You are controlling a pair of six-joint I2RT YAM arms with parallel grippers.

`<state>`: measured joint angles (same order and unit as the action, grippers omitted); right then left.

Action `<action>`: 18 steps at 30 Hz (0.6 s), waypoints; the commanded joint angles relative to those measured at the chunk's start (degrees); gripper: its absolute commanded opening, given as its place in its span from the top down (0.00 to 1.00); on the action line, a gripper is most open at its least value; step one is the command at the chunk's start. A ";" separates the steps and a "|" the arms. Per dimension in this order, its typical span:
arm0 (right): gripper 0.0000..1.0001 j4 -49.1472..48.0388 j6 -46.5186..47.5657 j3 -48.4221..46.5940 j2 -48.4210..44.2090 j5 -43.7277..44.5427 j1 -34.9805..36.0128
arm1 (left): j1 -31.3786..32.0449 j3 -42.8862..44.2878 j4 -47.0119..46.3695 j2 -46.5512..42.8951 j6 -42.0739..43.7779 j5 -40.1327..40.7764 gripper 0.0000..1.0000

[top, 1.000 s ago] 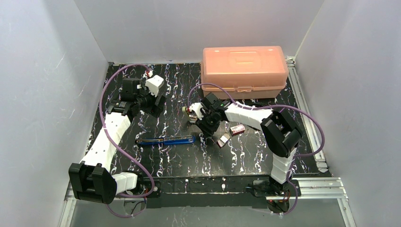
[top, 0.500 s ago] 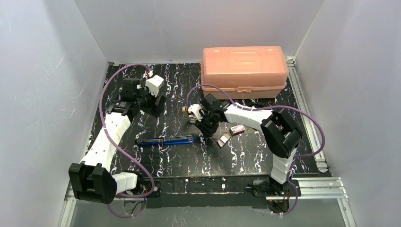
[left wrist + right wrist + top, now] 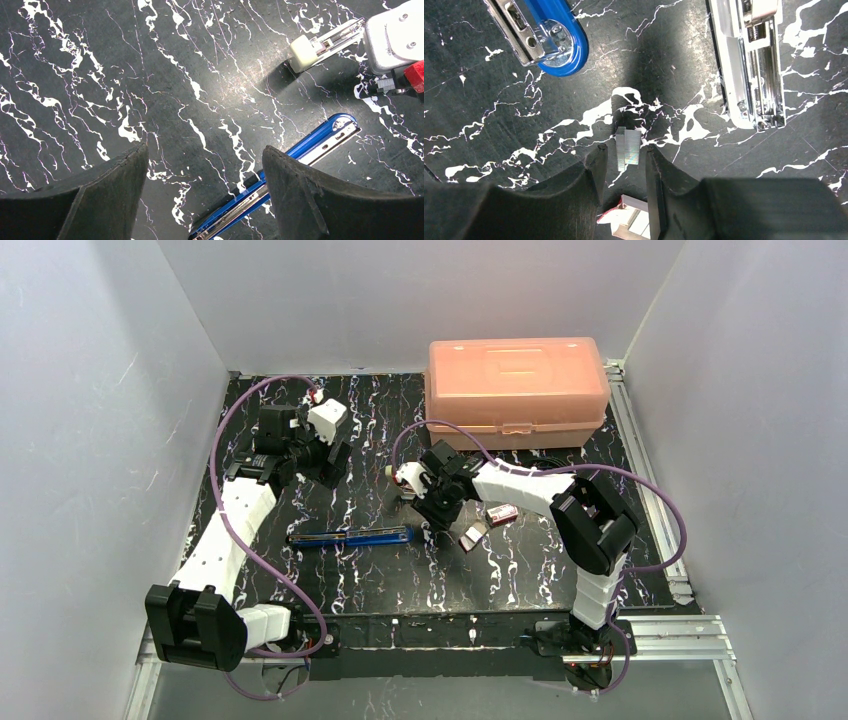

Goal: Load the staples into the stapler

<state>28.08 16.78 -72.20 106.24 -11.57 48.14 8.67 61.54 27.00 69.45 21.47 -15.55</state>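
Fingers (image 3: 596, 165) of the right gripper (image 3: 625, 151) are set close on either side of the staples (image 3: 627, 146), a short silvery strip near the blue stapler (image 3: 559, 35); whether the strip is pinched cannot be told. Left gripper (image 3: 205, 150): spread wide, nothing held, above the marbled table (image 3: 100, 75).

Right gripper (image 3: 625, 149) low over black white-veined table (image 3: 489, 105). Short silvery strip of staples (image 3: 628, 147) stands between its dark fingers (image 3: 591, 175), thin dark gaps either side; contact unclear. Just behind strip, between the fingers at bottom edge: red box with pale tray (image 3: 631, 222). Rounded blue end of stapler (image 3: 561, 40) upper left, metal rail exposed. Chrome channel piece with spring (image 3: 751, 65) upper right, well apart.
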 commanded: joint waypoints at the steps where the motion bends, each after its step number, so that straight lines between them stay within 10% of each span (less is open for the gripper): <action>1: 0.59 -0.71 0.92 1.05 -0.32 1.28 0.59 | -0.49 -0.37 0.56 -1.20 0.49 -1.03 0.18; 18: 0.66 -0.87 1.02 2.24 -0.52 1.20 1.16 | -0.65 -0.46 0.48 -1.14 0.39 -0.80 0.18</action>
<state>28.10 17.06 -70.39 106.24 -10.55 48.88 8.36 61.54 27.00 69.45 21.47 -15.62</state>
